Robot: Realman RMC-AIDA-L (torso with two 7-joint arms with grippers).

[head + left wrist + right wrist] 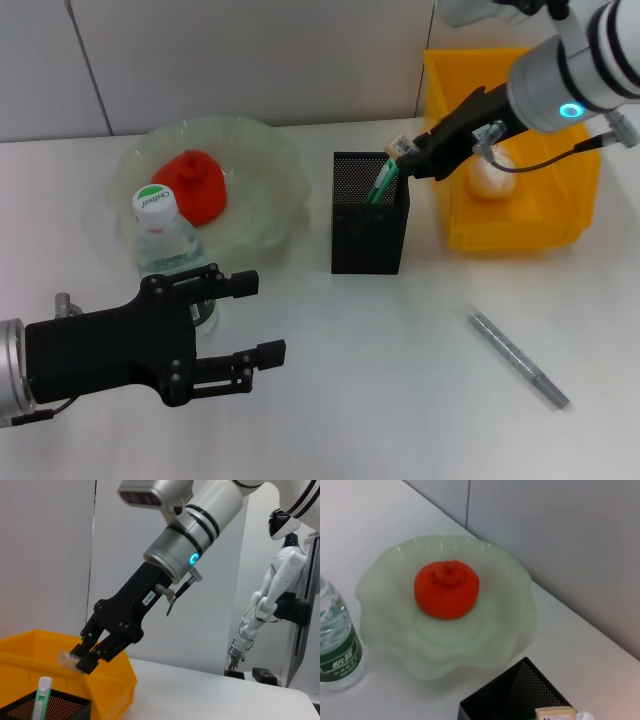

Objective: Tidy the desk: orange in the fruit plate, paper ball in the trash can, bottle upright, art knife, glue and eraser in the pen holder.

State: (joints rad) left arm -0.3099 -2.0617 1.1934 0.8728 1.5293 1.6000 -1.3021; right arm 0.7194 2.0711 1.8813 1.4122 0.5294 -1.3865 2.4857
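Left tool gapes empty; right tool pinches eraser above pen holder.

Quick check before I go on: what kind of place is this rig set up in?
Likely a robotics lab staged as an office desk: a white table against plain wall panels, a mesh pen holder, a yellow bin, and a white humanoid robot standing in the background.

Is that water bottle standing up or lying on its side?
Standing up. In the head view the bottle rests on its base with its green cap on top, beside the fruit plate, just behind the left claw.
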